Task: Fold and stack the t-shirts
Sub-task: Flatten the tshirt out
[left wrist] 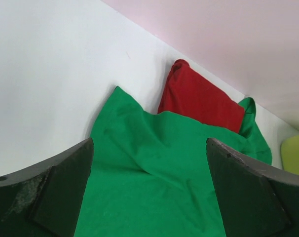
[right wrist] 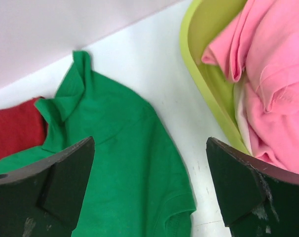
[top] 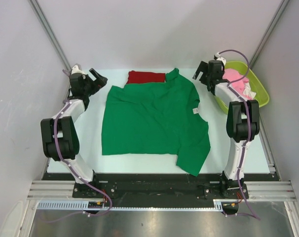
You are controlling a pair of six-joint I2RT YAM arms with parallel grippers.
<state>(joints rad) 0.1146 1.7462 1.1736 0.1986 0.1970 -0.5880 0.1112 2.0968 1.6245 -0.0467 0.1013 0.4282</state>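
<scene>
Top view: green t-shirt [top: 149,123] lies spread on the white table [top: 90,163], roughly centred, wrinkled, with one sleeve trailing toward 5 o'clock and a small white tag [top: 195,111] showing near its 3 o'clock edge. Dark red t-shirt [top: 146,77], folded into a small rectangle, sits at 12 o'clock of the green one; the green fabric overlaps its near edge. Left gripper [top: 97,78] hangs at 10 o'clock of the green shirt, jaws apart, holding nothing. Right gripper [top: 203,75] is at 2 o'clock, jaws apart, also holding nothing. Lime-green basket [top: 260,91] stands at 3 o'clock of the right gripper and holds a pink garment [top: 236,79].

Left wrist view: fingers [left wrist: 56,192] spread wide above the green shirt's corner, clear of the fabric. The red shirt lies beyond at 1 o'clock, its lower edge under the green cloth.

Right wrist view: fingers [right wrist: 56,187] spread wide over the green shirt's sleeve and collar end. Red shirt at 9 o'clock, basket rim at 2 o'clock, with the pink garment over a strip of white cloth [right wrist: 241,118] inside.
</scene>
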